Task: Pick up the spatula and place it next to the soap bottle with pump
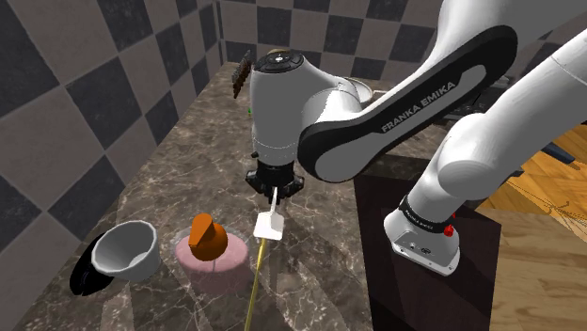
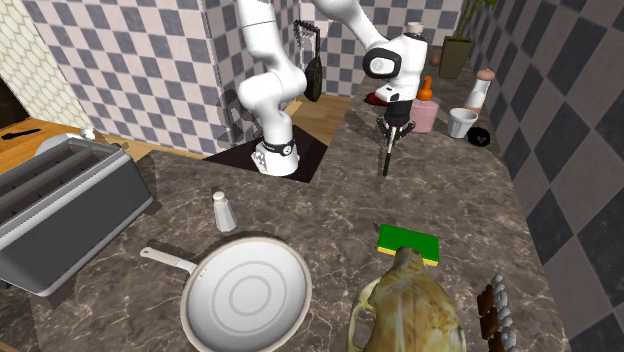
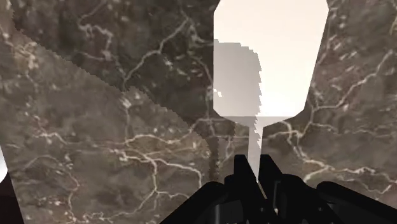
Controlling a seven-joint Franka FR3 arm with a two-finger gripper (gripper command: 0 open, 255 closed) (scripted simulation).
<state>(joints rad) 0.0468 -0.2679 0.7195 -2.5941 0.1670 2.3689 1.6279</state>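
Tool (image 1: 275, 191), all black and pointing straight down over the dark veined marble bench (image 1: 320, 282), is clenched on the thin stem of the spatula with a flat white blade (image 1: 270, 225). In the wrist view the two fingers (image 3: 238, 175) clasp the stem between them, and the pale blade (image 3: 270, 60) hangs beyond them with its shadow on the marble just beside it. In the second exterior view the spatula (image 2: 388, 155) hangs upright under the tool (image 2: 391, 128).

A pink soap bottle with an orange pump (image 1: 209, 240) stands on the bench near the blade, toward the shoulder view's left and apart from it. In the second exterior view it (image 2: 425, 108) stands just behind the tool. A grey round bowl (image 1: 127, 249) sits beside the bottle, farther toward the shoulder view's left. A white frying pan (image 2: 245, 295) and a green sponge (image 2: 408, 242) lie well apart from the tool.
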